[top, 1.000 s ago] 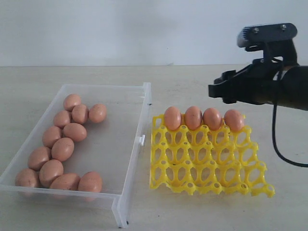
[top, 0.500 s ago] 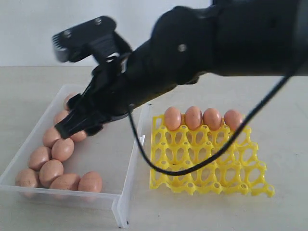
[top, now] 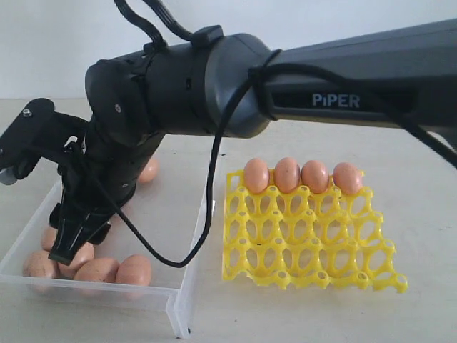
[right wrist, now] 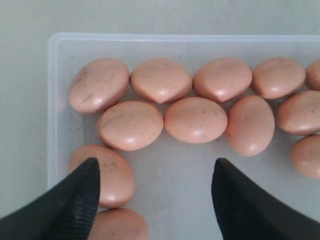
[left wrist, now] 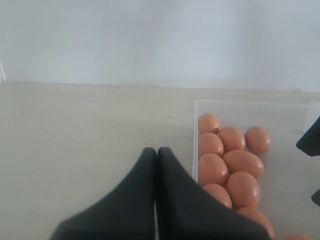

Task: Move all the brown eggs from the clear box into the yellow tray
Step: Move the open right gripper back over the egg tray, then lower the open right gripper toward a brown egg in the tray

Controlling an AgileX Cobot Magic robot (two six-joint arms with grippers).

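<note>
Right hand: my right hand (right wrist: pixel 156 162) hangs above the shallow clear plastic box (top: pixel 182 304), pointing down at its floor, released, with the fingers (right wrist: pixel 75 200) spread wide and nothing between them.
Right hand contact: one finger stands in front of an egg near the box corner; it does not touch it.
Left hand: my left hand (left wrist: pixel 156 152) is clenched, its two dark fingers pressed flat together and grasping nothing, above the bare pale tabletop (left wrist: pixel 75 150) just beside the box.
Eggs in the box: the pinkish-brown oval eggs (right wrist: pixel 195 120) lie loose on the floor, packed against one another along one long wall and into a corner; a few carry faint dark specks.
Eggs in the tray: four eggs (top: pixel 287 174) sit side by side, filling the far row of the bright yellow plastic lattice egg tray (top: pixel 307 236); its other three rows of cups hold none.
Layout: the box lies on the left of the tabletop in the exterior view, the tray close beside it on the right, the two not touching.
</note>
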